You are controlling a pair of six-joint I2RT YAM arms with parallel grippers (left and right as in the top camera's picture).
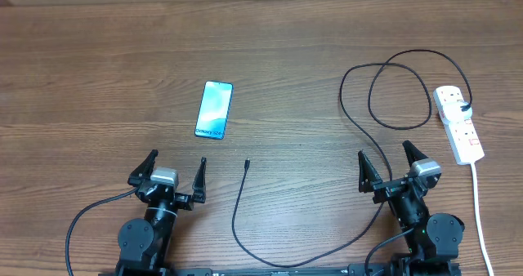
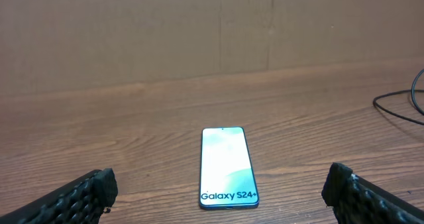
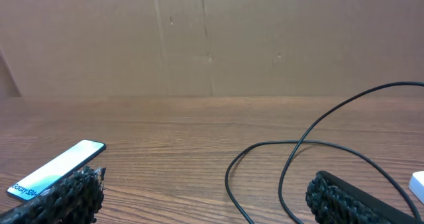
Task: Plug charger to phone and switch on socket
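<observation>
Sitting well above the table (image 1: 98,64), both arms. The left gripper (image 1: 177,160) has its jaws spread wide and grips nothing. The right gripper (image 1: 384,152) is the same, wide and empty.

The phone (image 1: 214,109) lies flat and screen-up ahead of the left gripper, well apart from it and a bit toward its right finger. The left wrist view has the phone (image 2: 228,166) centred between the two fingers (image 2: 73,197), with the "Galaxy S24+" text end nearest the gripper. The right wrist view catches the phone (image 3: 56,169) far to its left, past its left finger (image 3: 63,197).

The charger (image 1: 237,207) has its connector tip (image 1: 246,162) on the table just right of the left gripper's right finger, between the two grippers and nearer the left one. The tip is apart from the phone. From there the cable runs back toward the arm bases, swings right and comes up beside the right gripper's left finger. It then loops ahead of the right gripper (image 3: 291,151) and ends at the black plug (image 1: 464,106).

The plug sits on the far half of the socket (image 1: 458,122). The socket lies ahead and right of the right gripper, not touching it. Its white cord (image 1: 478,211) runs back along that arm's right side. Switch position isn't readable.
</observation>
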